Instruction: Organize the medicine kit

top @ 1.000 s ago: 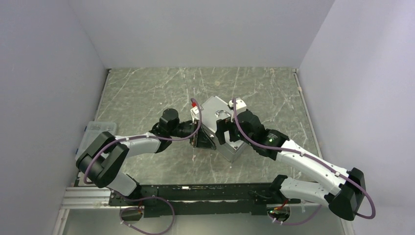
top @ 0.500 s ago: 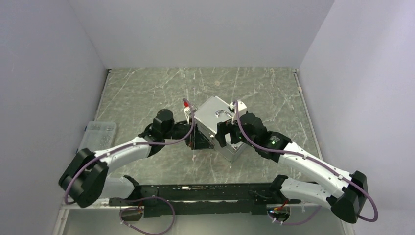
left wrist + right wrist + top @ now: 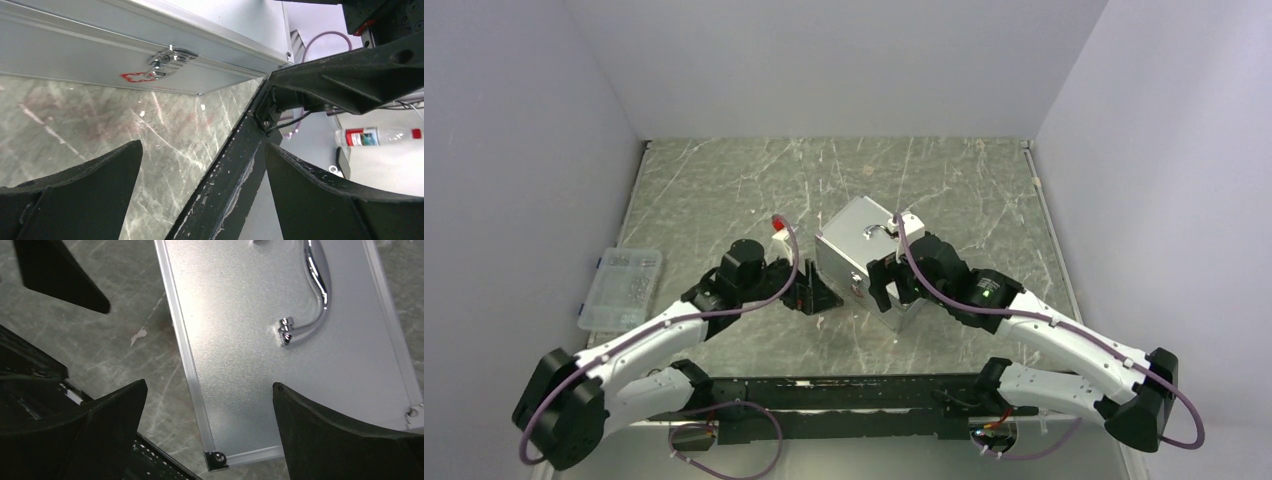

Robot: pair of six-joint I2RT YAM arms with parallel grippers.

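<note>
The medicine kit (image 3: 856, 252) is a silver-grey metal case standing shut in the middle of the table, with a curved handle (image 3: 879, 232) on its lid. The left wrist view shows its front side (image 3: 75, 50) with the latch (image 3: 170, 56) and a small red mark (image 3: 134, 77). My left gripper (image 3: 817, 298) is open and empty, over the table just left of the case front, in the left wrist view (image 3: 202, 195) too. My right gripper (image 3: 892, 285) is open and empty above the lid's near corner (image 3: 217, 460), and the handle (image 3: 315, 290) lies beyond its fingers.
A clear plastic box (image 3: 621, 287) sits at the table's left edge. The black rail (image 3: 225, 185) along the table's near edge runs well clear of my left gripper. A left finger (image 3: 60, 275) shows beside the case in the right wrist view.
My left gripper has drawn back from the case front, a little to the left. The right gripper has stayed over the lid. The case has barely moved.
</note>
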